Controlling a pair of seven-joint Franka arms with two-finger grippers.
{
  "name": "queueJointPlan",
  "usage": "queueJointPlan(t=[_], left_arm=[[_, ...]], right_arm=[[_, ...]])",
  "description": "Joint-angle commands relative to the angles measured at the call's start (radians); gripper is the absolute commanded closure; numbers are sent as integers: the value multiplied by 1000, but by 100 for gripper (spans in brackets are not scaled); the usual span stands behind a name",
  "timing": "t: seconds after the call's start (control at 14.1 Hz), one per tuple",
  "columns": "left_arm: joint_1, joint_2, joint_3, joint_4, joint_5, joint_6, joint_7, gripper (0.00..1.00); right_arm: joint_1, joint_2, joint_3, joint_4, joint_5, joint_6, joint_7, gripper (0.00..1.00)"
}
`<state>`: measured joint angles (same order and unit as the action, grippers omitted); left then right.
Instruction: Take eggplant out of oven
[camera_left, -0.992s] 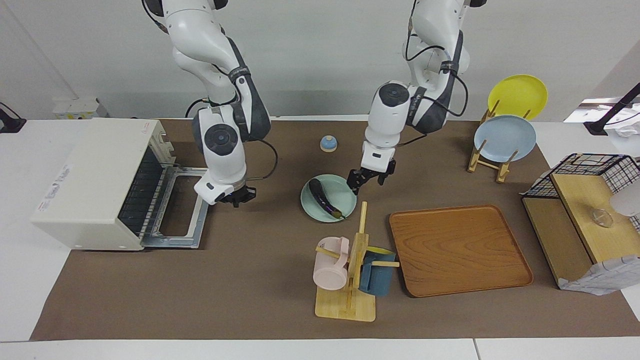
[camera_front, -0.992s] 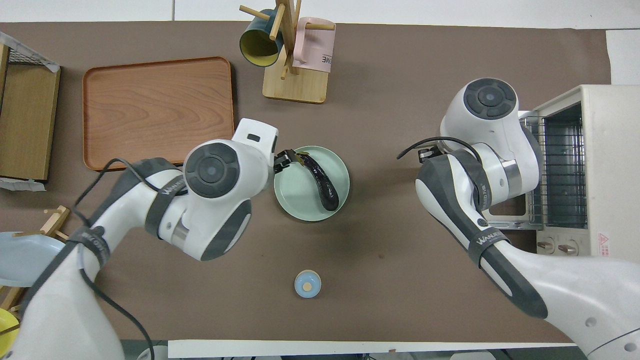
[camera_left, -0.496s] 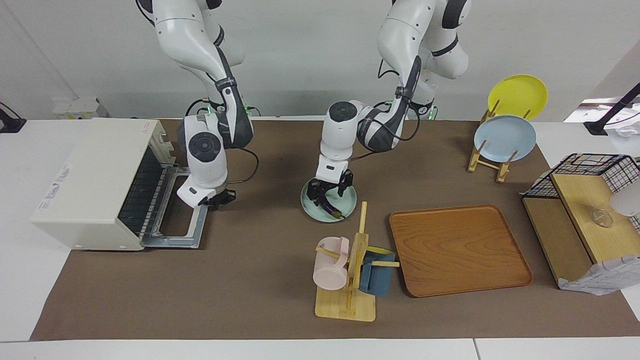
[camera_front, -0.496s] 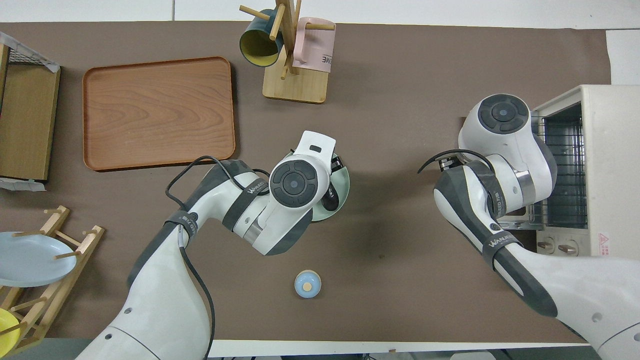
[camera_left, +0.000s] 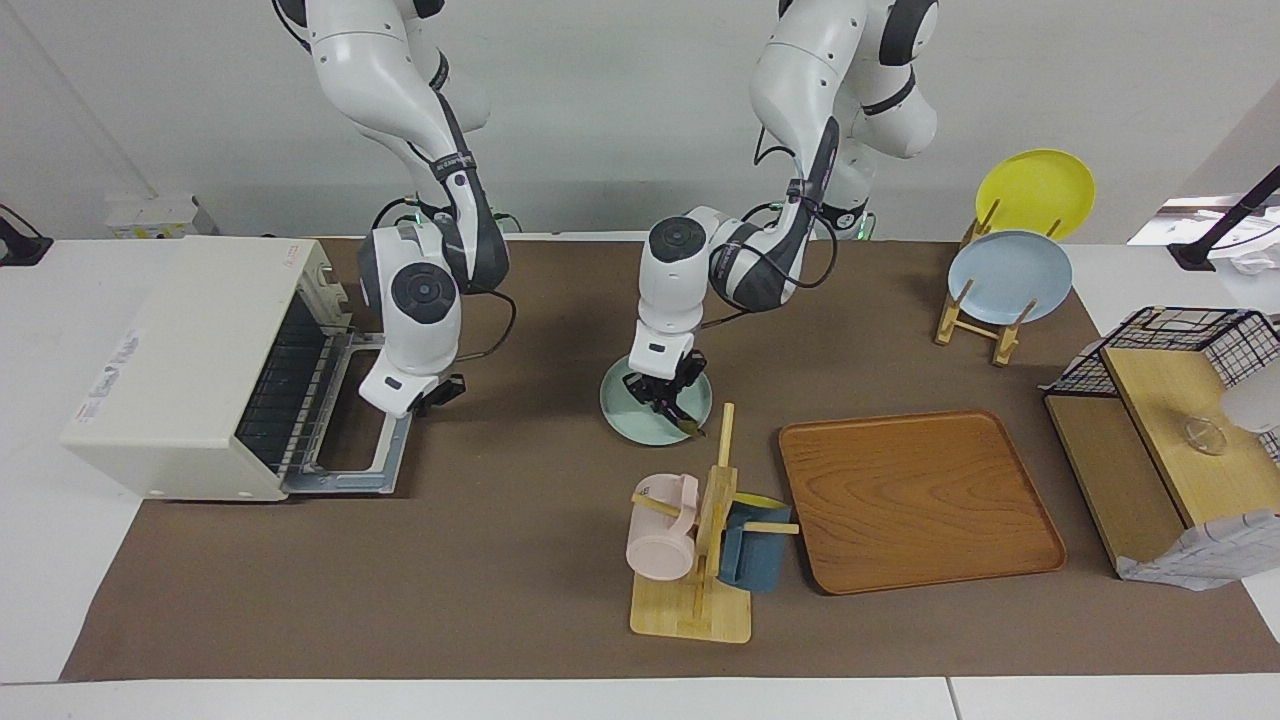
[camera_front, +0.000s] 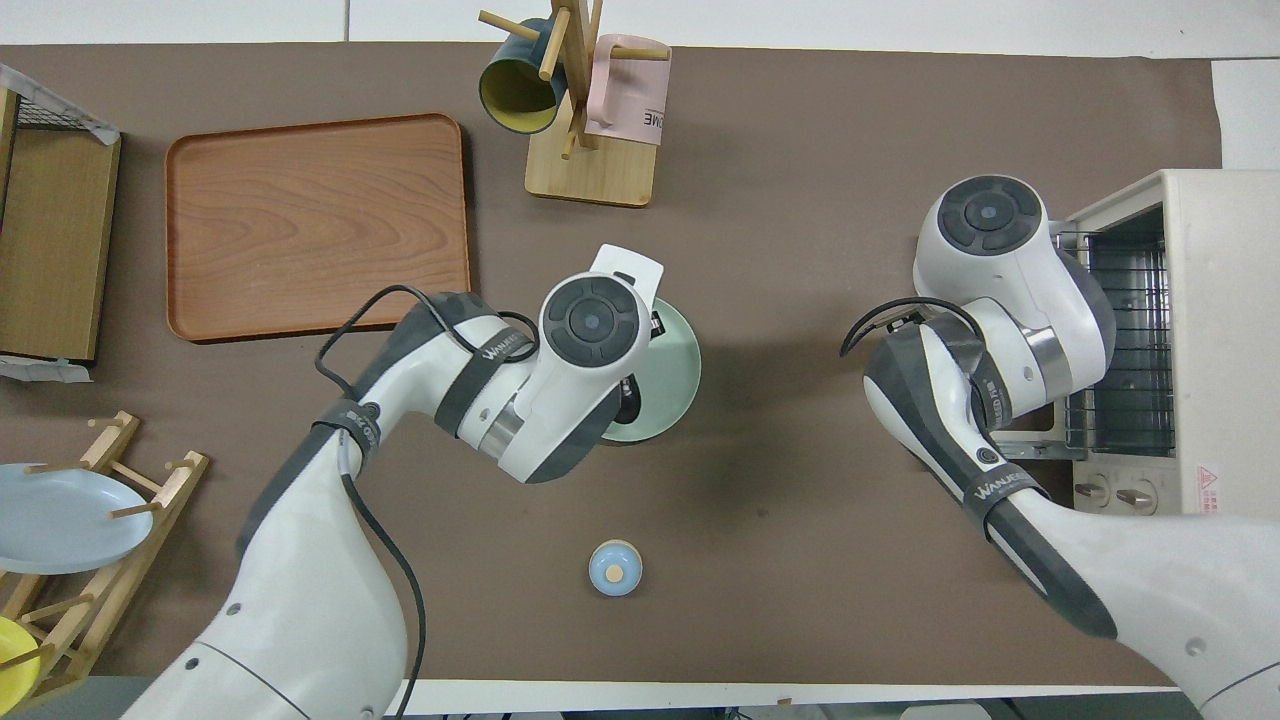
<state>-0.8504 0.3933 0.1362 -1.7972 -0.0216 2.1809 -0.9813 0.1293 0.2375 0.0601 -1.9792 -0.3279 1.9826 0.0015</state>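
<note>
The dark purple eggplant (camera_left: 682, 414) is over the pale green plate (camera_left: 625, 400) in the middle of the table, its greenish stem tip past the plate's rim toward the mug tree. My left gripper (camera_left: 668, 395) comes straight down on it and is shut on its middle. In the overhead view my left wrist hides most of the eggplant; the plate's rim (camera_front: 675, 370) shows. The cream-white oven (camera_left: 190, 360) stands at the right arm's end, its door (camera_left: 350, 440) folded down open and the wire rack (camera_front: 1125, 340) bare. My right gripper (camera_left: 440, 392) hangs beside the open door.
A wooden mug tree (camera_left: 700, 530) with a pink and a blue mug stands just farther from the robots than the plate. A wooden tray (camera_left: 915, 500) lies beside it. A small blue knob (camera_front: 614, 567) sits nearer the robots. A plate rack (camera_left: 1005, 275) and a shelf (camera_left: 1170, 420) stand at the left arm's end.
My left gripper moved from beside the plate to over it and closed on the eggplant, which shifted toward the wooden tray. My right gripper drew closer to the oven door.
</note>
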Motion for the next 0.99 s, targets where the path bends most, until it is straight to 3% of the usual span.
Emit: queueJointPlan(t=[0.0,0.14,0.21,0.28,0.35,0.43,0.5,0.57,0.64,0.78,0.92], left_arm=[[219,-91,2,-27,-15,-111,349,97],[411,-85,-1,-63,-40,-67,685,98],[469,-74,0,-85,-96,36,798,99],[488,-26,2,-76,-109,100,855,100],[496,1,3,-61,-110,127,878,100],[528,25,3,-36,-107,134,898,100],[525,44,5,-36,-106,149,898,90],[505,41,11,-50,-106,158,894,42],[499,30,19,-47,-103,131,891,0],[502,-87,100,-28,-100,-78,904,0],[508,-253,143,-22,-69,-273,931,0]], right_arm=[[-52,-44,-13,60,-40,-74,-151,97],[-94,-96,-13,60,-33,-109,-198,97],[-112,-133,-11,60,-27,-140,-218,96],[-120,-160,-11,60,-23,-168,-227,87],[-122,-190,-13,60,-2,-189,-228,71],[-132,-226,-16,59,41,-211,-230,49],[-154,-254,-16,59,79,-225,-236,27],[-166,-285,-16,60,117,-229,-244,0],[-172,-315,-19,62,159,-229,-244,0],[-189,-369,-25,117,242,-290,-239,0],[-198,-357,-36,273,262,-433,-236,0]])
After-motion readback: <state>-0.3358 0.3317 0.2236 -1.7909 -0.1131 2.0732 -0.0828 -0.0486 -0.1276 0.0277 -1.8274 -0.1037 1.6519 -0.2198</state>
